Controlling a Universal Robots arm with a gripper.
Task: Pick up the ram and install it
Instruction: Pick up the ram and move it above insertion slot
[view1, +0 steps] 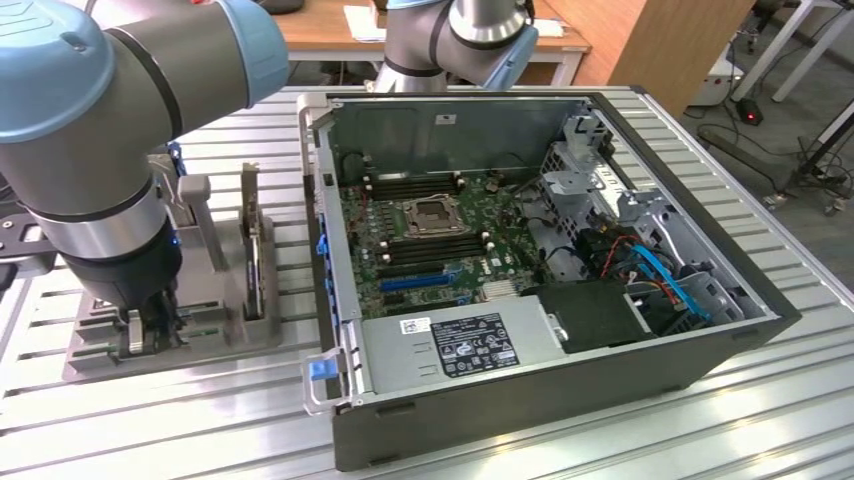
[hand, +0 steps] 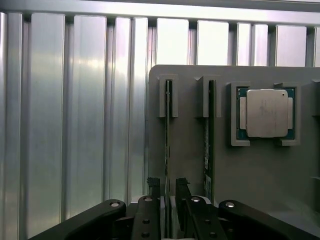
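Note:
The ram (hand: 167, 131) is a thin green stick standing on edge in a slot of the grey holder (hand: 187, 150). My gripper (hand: 168, 186) is lowered over its near end, one black finger on each side, a small gap showing at both, so it is partly open and straddles the stick. In the exterior view the gripper (view1: 140, 335) is down at the holder (view1: 214, 335), at that view's left, beside the open computer case (view1: 694, 370). The motherboard (view1: 441, 230) lies exposed inside the case, with long memory slots (view1: 414, 185) beside the processor socket.
A second stick (hand: 209, 135) stands in the neighbouring slot. A silver processor (hand: 266, 112) rests in a pocket of the holder. A dark card (view1: 250, 250) stands upright in the holder. The power supply (view1: 461, 345) fills the case's near end. The table is ribbed aluminium (hand: 75, 125).

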